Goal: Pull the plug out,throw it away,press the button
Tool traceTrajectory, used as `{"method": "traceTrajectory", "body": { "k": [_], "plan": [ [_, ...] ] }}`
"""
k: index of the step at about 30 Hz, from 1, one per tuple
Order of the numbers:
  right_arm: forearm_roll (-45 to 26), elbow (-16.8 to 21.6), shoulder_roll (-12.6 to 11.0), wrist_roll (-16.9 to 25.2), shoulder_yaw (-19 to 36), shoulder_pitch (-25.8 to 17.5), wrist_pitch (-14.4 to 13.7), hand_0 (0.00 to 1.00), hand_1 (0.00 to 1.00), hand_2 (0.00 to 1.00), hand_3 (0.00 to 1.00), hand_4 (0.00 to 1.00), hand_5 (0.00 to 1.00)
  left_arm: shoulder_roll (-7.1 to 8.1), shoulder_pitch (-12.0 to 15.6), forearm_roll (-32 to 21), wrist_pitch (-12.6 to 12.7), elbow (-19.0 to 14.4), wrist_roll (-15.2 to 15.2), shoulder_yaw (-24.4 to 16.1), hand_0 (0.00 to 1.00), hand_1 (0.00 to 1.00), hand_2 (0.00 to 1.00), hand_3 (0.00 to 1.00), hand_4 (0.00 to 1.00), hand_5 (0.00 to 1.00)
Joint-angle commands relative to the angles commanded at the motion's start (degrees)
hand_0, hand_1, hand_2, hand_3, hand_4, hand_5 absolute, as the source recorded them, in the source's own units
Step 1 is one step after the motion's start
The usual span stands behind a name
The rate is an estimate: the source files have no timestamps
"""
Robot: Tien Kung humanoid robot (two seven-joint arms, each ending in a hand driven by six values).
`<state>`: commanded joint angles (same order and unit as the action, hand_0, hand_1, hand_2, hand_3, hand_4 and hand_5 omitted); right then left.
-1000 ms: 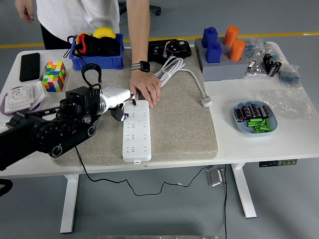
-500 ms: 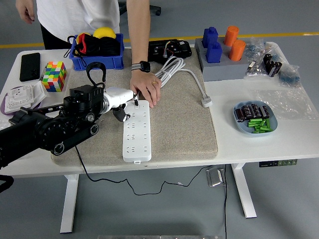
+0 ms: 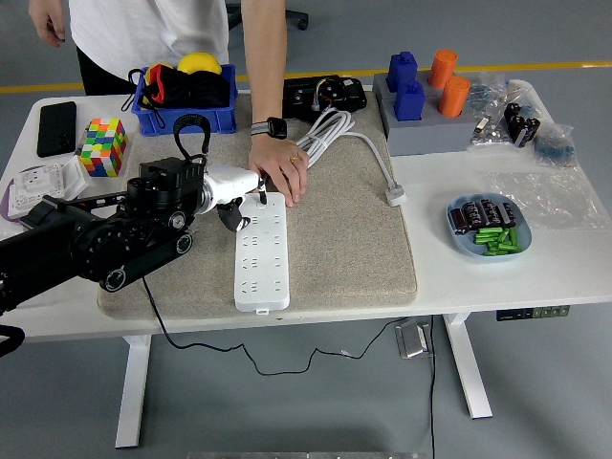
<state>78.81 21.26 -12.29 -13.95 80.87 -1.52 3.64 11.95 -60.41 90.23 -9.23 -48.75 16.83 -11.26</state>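
Observation:
A white power strip point(image 3: 263, 253) lies lengthwise on the beige mat point(image 3: 335, 239). My left hand point(image 3: 237, 194), white on a black arm, is at the strip's far left corner. One finger sticks out onto the strip's far end and the others are curled, holding nothing. A person's hand point(image 3: 282, 172) with a black watch presses down on the same far end, just right of mine. The strip's white cable point(image 3: 330, 129) is coiled behind it, and its plug point(image 3: 395, 198) lies loose on the mat's right edge. The right arm is out of view.
A blue bin point(image 3: 186, 91) of dark items stands at the back left, with a colour cube point(image 3: 103, 145), a phone point(image 3: 57, 127) and a white socket point(image 3: 38, 186) to the left. At the right are blue and orange blocks on a grey base point(image 3: 426, 96) and a blue dish point(image 3: 488, 229).
My left arm has shifted a little right and towards the far side, bringing the hand closer to the strip's far end. The person's hand has stayed on the strip.

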Motion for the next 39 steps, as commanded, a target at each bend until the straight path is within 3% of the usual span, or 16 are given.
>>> {"method": "traceTrajectory", "body": {
  "k": [29, 32, 39],
  "plan": [
    [-0.1, 0.0, 0.1, 0.0, 0.1, 0.1, 0.0, 0.785, 0.746, 0.743, 0.744, 0.787, 0.795, -0.71, -2.1, -4.8, -1.0, 1.3, -0.7, 4.6, 0.109, 0.084, 0.150, 0.697, 0.548, 0.017],
    [0.0, 0.0, 0.1, 0.0, 0.1, 0.1, 0.0, 0.785, 0.746, 0.743, 0.744, 0.787, 0.795, -0.47, -1.9, -4.6, -1.0, 1.1, -0.8, 3.5, 0.109, 0.084, 0.150, 0.697, 0.548, 0.017],
    [0.0, 0.0, 0.1, 0.0, 0.3, 0.0, 0.0, 0.785, 0.746, 0.743, 0.744, 0.787, 0.794, 1.54, 0.1, -1.1, -0.6, -2.0, -1.0, -5.6, 0.109, 0.084, 0.150, 0.694, 0.546, 0.014]
  ]
}}
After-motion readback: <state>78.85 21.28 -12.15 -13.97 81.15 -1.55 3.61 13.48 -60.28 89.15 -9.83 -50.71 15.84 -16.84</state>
